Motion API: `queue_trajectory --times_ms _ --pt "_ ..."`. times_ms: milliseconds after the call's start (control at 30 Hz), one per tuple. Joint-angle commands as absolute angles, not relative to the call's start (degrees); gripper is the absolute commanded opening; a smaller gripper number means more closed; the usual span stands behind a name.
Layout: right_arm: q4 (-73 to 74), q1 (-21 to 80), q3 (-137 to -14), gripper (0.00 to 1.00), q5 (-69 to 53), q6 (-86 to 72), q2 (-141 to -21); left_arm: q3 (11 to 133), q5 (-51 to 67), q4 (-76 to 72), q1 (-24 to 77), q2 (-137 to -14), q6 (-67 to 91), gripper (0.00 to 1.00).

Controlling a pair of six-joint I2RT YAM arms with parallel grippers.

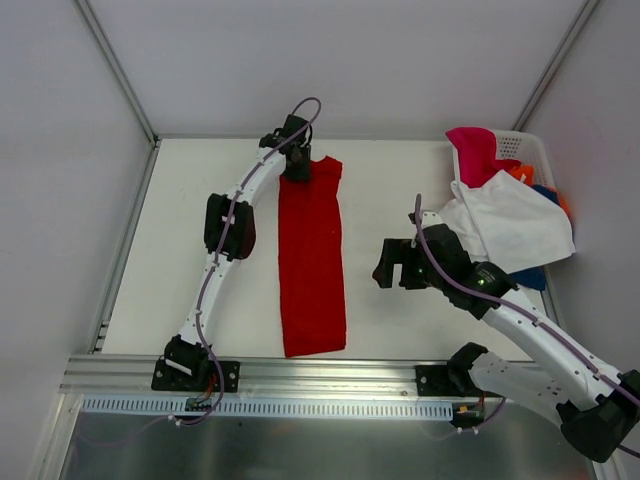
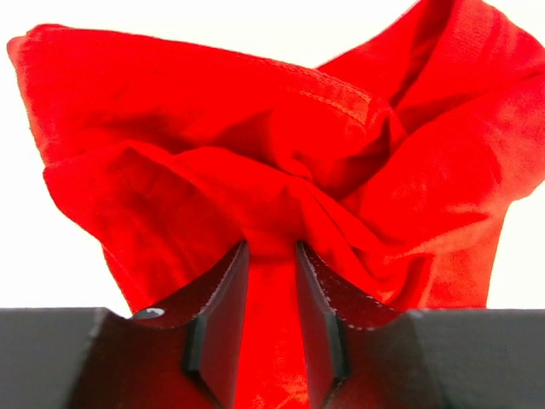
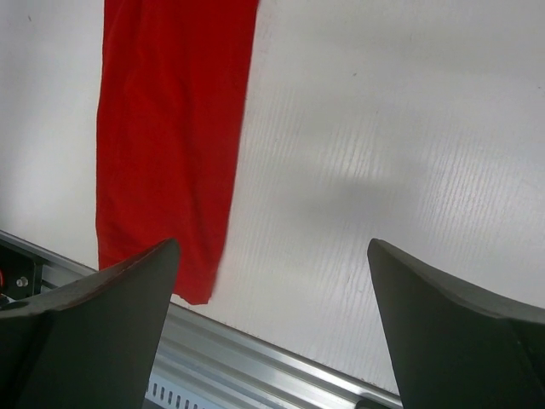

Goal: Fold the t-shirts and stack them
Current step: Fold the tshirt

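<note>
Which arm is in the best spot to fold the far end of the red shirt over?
Probably left. The left gripper sits at the red t-shirt's far end with cloth bunched between its fingers. The right gripper hangs open over bare table beside it.

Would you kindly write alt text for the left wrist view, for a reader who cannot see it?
A bunched red t-shirt fills the view, a fold of it lying between the two dark fingers of the left pincer.

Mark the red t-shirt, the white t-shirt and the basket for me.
red t-shirt (image 1: 312, 270), top external view, middle of the long strip.
white t-shirt (image 1: 510, 230), top external view, centre of the draped cloth.
basket (image 1: 512, 146), top external view, perforated far wall.
</note>
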State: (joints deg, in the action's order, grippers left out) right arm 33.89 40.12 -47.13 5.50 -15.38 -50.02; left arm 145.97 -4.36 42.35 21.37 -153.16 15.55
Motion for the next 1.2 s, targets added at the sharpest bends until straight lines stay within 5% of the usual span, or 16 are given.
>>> queue_trajectory --times_ms 0,267,333,367,633,967,1167 --pt "34.3 39.1 -49.9 0.98 4.6 -13.3 -51.8 149.2 8.0 39.4 21.5 -153.9 12.1 0.31" --pt "33.0 38.6 -48.8 0.98 4.0 -12.0 -54.7 149.2 13.4 27.8 22.8 -152.4 6.5 0.38" --pt "31.9 38.4 -48.3 0.98 3.1 -12.1 -54.8 149.3 12.4 25.1 22.7 -151.5 4.0 0.66" --pt "31.5 38.5 -47.5 0.98 2.6 -12.4 -54.8 149.2 9.6 23.0 22.7 -150.2 3.5 0.97" --pt "28.7 38.5 -43.8 0.98 1.9 -13.7 -54.1 137.1 -2.4 19.7 24.1 -126.3 8.2 0.99" --pt "30.6 41.7 -43.7 0.96 7.4 -22.6 -50.7 67.7 -18.5 25.0 44.8 -75.5 29.6 0.94" --pt "42.1 59.9 -37.4 0.94 30.5 -43.8 -48.3 50.9 -28.7 40.9 62.5 -65.8 53.7 0.89"
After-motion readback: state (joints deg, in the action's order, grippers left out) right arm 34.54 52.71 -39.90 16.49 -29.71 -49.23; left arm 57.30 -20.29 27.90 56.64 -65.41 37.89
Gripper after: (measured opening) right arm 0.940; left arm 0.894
